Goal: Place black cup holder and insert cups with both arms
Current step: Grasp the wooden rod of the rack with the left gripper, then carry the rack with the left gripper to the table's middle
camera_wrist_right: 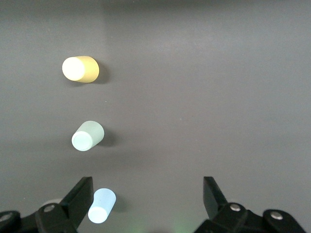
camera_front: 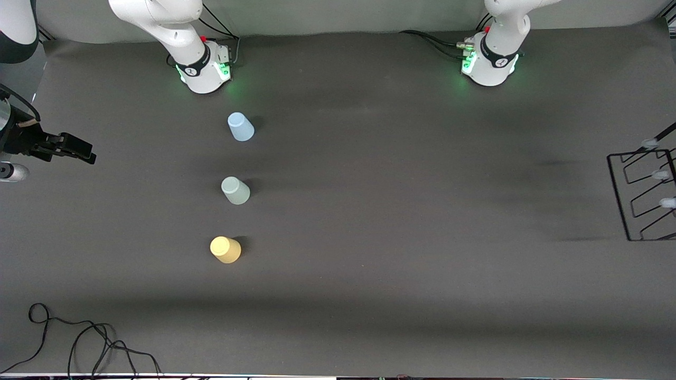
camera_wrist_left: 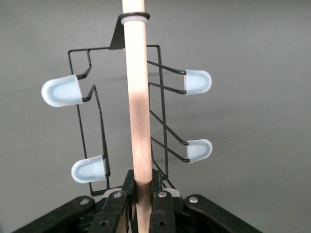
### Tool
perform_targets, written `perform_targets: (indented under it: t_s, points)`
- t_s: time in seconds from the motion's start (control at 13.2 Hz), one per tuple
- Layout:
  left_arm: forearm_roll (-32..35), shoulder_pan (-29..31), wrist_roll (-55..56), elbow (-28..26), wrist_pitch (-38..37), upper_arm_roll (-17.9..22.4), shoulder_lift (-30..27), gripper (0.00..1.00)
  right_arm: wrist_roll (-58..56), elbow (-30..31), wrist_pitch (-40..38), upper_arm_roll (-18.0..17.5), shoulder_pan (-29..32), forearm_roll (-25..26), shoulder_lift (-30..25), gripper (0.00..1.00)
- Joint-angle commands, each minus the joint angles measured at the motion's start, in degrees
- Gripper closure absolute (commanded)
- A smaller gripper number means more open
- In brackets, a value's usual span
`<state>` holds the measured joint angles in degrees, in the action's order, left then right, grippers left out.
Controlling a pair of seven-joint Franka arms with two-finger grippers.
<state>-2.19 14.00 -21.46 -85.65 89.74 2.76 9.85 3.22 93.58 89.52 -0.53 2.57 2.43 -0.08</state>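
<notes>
Black cup holder (camera_front: 647,195): at the left arm's end of the table, partly out of the front view at 3 o'clock; left gripper (camera_wrist_left: 144,194) clamped on its light-wood rod (camera_wrist_left: 137,107), pale-capped prongs (camera_wrist_left: 60,91) spread either side.

Cups, upside down in a row toward the right arm's end: light blue cup (camera_front: 240,126) nearest the bases, grey-green cup (camera_front: 235,190) in the middle, yellow cup (camera_front: 225,249) nearest the front camera, all apart.

Right gripper (camera_wrist_right: 148,204): fingers spread wide, empty, raised at the table's edge at 9 o'clock.
</notes>
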Motion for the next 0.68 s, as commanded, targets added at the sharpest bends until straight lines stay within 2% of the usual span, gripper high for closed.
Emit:
perform_targets:
  t_s: [0.0, 0.23, 0.38, 0.6]
  points:
    - [-0.4, -6.9, 12.4, 4.0, -2.6, -4.2, 0.3, 1.0, -0.8, -0.8, -1.0, -0.2, 0.4, 0.3, -0.2, 0.0]
    - [-1.0, -13.0, 31.3, 4.1, 0.1, -11.8, 1.2, 1.0, -0.8, -0.8, -1.0, -0.2, 0.4, 0.3, -0.2, 0.0]
    - [-0.5, -19.3, 44.6, 4.0, 3.8, -15.6, 3.3, 1.0, -0.8, -0.8, -1.1, -0.2, 0.4, 0.3, -0.2, 0.0]
    - [-0.2, -33.9, 63.4, 4.2, 9.6, -16.0, 7.3, 1.0, -0.8, -0.8, -1.1, -0.2, 0.5, 0.3, -0.2, 0.0]
